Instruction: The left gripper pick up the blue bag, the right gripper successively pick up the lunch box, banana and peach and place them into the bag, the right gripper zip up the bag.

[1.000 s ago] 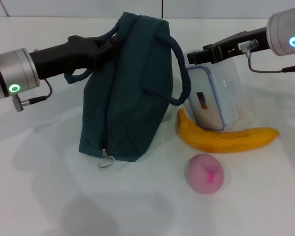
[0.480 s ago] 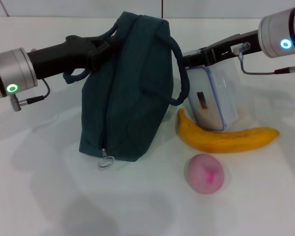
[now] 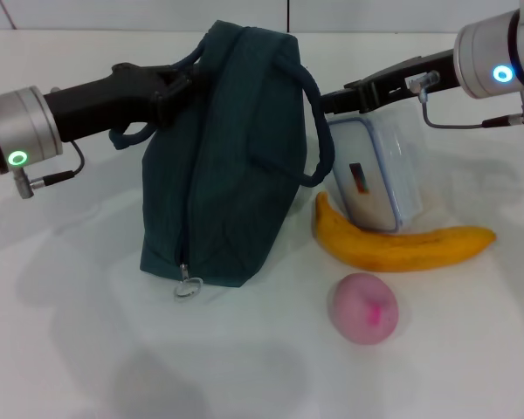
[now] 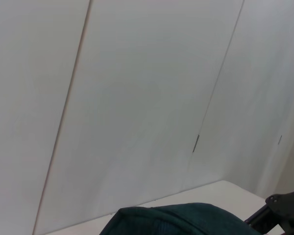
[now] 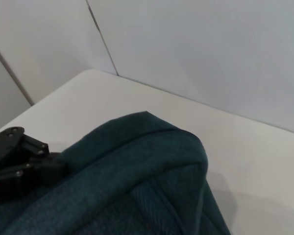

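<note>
Claw on my left (image 3: 185, 85) is holding the blue bag (image 3: 227, 166) by its side. On my right, the other claw (image 3: 325, 103) is hovering above the lunch box (image 3: 377, 175) on the surface; I cannot tell if it is wide. I think grabbing the bag's right handle comes next.

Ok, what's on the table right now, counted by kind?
Bags: 1, the blue bag.
Boxes: 1, the lunch box.
Fruit: 2, the banana and the peach.
Total: 4.
</note>
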